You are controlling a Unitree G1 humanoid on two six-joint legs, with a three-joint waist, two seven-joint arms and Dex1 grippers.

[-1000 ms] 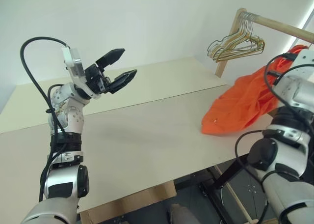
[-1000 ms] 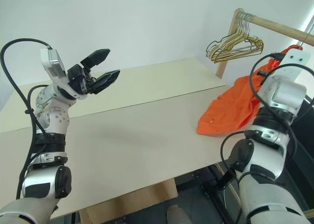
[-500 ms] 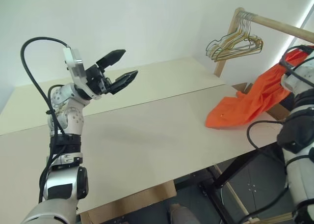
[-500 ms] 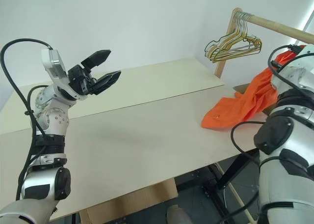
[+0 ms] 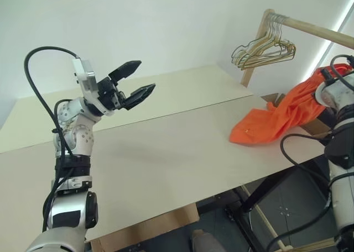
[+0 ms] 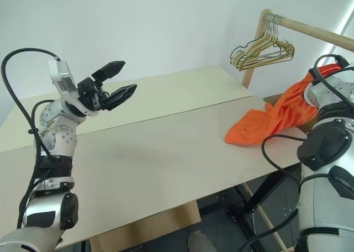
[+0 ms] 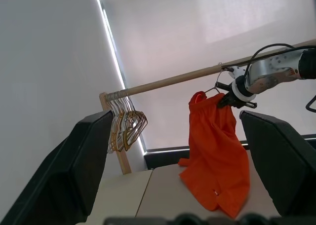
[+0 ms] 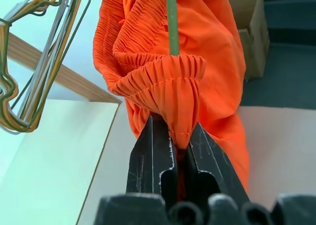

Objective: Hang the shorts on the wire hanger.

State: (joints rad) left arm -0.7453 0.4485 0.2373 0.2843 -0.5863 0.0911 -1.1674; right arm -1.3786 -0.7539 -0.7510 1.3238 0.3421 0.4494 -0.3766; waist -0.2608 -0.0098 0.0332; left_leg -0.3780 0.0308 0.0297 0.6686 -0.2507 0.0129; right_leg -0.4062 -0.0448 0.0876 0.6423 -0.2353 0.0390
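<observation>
Firmly, right pincer (image 8: 177, 151) clamps shorts' (image 8: 197, 77) waistband.

Orange shorts pinched in my right gripper, waistband lifted above the table.

My right gripper (image 8: 174, 151) clamps the shorts (image 8: 197, 77) at the gathered waistband; they drape down, the lower hem resting on the table (image 5: 166, 152). A thin wire hanger (image 8: 172, 22) rod runs through the waistband folds.

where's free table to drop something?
Free: the table from the open left gripper across to the shorts. Crowded: right end, shorts trailing from the shut right gripper, bunched hangers above.
</observation>
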